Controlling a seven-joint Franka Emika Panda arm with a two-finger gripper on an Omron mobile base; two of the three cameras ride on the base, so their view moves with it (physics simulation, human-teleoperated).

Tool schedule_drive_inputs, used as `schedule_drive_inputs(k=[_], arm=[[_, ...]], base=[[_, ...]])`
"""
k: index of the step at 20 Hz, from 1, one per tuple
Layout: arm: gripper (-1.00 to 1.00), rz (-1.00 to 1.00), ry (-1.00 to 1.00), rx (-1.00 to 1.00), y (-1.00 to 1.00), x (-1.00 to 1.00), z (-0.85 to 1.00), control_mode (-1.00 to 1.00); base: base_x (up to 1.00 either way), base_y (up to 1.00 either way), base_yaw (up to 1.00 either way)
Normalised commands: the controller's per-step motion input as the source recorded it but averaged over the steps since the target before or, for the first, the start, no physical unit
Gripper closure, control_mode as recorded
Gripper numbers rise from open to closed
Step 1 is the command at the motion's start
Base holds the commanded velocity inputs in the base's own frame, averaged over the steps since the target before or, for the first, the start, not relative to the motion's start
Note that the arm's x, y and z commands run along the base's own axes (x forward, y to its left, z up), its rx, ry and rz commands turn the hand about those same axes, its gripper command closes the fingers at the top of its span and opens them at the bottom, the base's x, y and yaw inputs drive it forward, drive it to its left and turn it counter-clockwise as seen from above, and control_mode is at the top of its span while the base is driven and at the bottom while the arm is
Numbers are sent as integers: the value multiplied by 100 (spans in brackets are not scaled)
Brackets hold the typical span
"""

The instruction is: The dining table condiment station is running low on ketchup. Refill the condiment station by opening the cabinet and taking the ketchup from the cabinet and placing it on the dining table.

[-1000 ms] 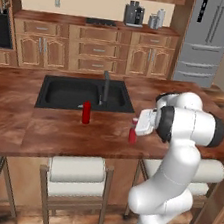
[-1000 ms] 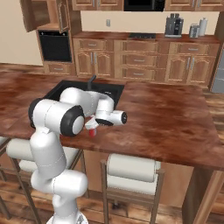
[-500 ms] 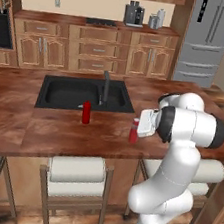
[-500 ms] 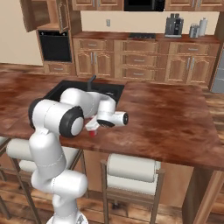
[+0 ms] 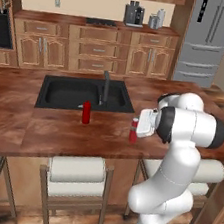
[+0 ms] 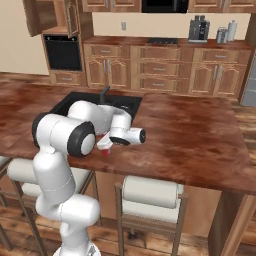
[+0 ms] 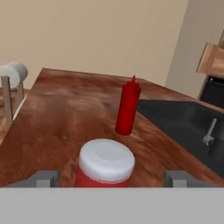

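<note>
In the hand view, the all-red bottle stands upright at twelve o'clock on the dining table, well apart from the white-capped ketchup at six o'clock, with the black sink at about three o'clock. The gripper is spread wide, its fingertips standing clear on either side of the ketchup without touching it. In the left base view, the ketchup stands upright on the table just beside the gripper, at four o'clock from the all-red bottle.

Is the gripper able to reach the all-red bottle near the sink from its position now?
Probably yes. The all-red bottle stands just beyond the ketchup, which sits between the open jaws and partly blocks a straight path.
</note>
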Motion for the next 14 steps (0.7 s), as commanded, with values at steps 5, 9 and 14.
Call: schedule_drive_inputs(k=[5, 9, 14], arm=[[-100, 0, 0, 0, -3, 2, 0, -100], [-100, 0, 0, 0, -9, 0, 6, -100], [-100, 0, 0, 0, -16, -1, 18, -100]], base=[[0, 0, 0], [0, 0, 0], [0, 0, 0]])
